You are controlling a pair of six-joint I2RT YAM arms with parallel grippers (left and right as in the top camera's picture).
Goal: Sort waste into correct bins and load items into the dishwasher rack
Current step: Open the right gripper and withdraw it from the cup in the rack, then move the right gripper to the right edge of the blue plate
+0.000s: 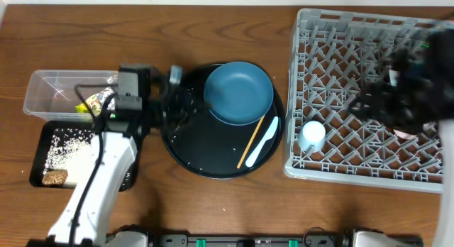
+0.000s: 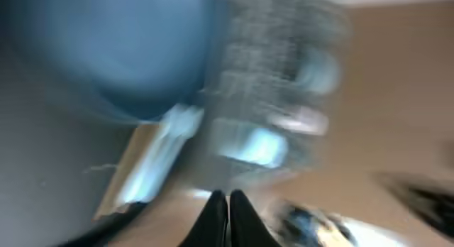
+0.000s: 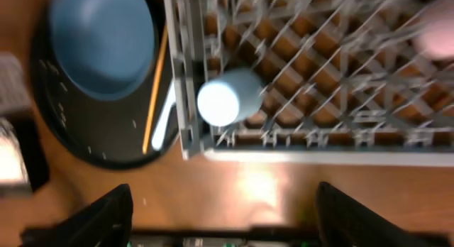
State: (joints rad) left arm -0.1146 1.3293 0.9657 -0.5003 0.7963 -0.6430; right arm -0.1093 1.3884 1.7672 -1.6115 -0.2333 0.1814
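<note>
The dark blue plate (image 1: 238,92) lies on a round black tray (image 1: 191,144), with the wooden chopstick (image 1: 252,140) and the white knife (image 1: 264,142) beside it. The grey dishwasher rack (image 1: 294,84) holds the light blue cup (image 1: 312,135), also in the right wrist view (image 3: 227,96), and a pink cup (image 3: 436,34). My left gripper (image 1: 175,75) is at the round tray's left edge, shut and empty (image 2: 228,204). My right gripper (image 3: 227,218) is open and empty; in the overhead view its arm (image 1: 411,84) is blurred above the rack. The white bowl is not visible.
A clear tub (image 1: 42,87) at the far left holds the yellow-green wrapper (image 1: 99,101). In front of it, the shallow black tray (image 1: 39,162) holds rice grains (image 1: 67,144) and a brown lump (image 1: 54,177). The left wrist view is heavily blurred.
</note>
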